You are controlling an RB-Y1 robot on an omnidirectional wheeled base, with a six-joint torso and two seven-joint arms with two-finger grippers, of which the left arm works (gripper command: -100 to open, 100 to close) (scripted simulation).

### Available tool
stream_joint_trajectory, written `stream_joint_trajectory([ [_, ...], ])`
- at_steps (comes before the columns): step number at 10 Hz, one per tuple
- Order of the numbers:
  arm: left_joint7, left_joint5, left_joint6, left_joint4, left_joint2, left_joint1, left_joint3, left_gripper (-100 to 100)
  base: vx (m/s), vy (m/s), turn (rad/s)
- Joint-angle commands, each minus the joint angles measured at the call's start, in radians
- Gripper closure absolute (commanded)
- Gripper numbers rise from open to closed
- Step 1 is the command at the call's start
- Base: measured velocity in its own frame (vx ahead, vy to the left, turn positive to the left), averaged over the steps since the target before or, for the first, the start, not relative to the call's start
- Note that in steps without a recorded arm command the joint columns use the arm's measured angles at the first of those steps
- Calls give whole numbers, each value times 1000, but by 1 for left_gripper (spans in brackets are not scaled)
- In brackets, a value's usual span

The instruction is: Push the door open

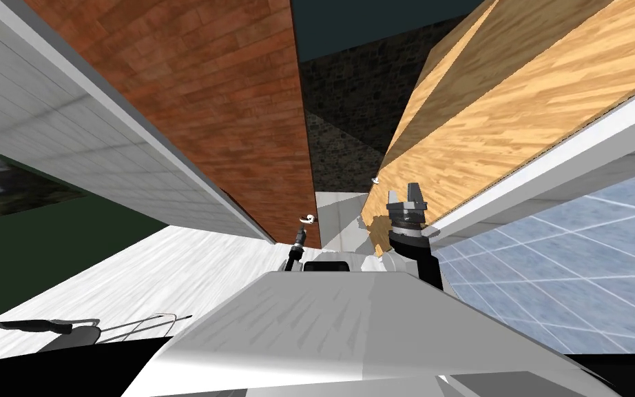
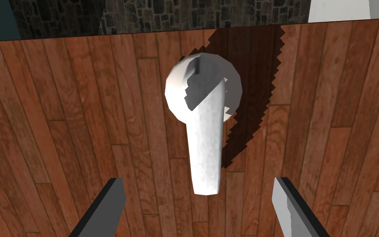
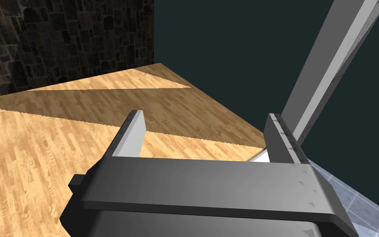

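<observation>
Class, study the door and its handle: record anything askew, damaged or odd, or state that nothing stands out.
Nothing stands out. The white lever handle sits whole on the reddish-brown door, ahead of the open left gripper. The jagged dark patch beside it is shadow; the head view's slant is the camera's.

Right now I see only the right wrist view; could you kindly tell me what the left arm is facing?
Observer: A reddish-brown wooden plank door, with its white lever handle straight ahead.
Operator: Thank you. Are the left jaws gripping that lever?
Observer: No, they stand open and apart from it; the lever's tip points toward the gap between them.
</observation>
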Motion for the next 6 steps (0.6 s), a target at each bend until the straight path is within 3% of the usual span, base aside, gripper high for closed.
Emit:
stream_joint_trajectory([
  [1,-1,2,-1,9,-4,-7,5,-100,199,-10,-17],
  [3,-3,4,-2,18,-17,-15,10,-100,187,-8,-25],
  [4,-2,3,-1,15,-12,-13,8,-100,92,-14,-1],
  [5,-2,3,-1,15,-12,-13,8,100,-14,4,5],
  [6,-2,3,-1,15,-12,-13,8,100,-30,7,-9],
])
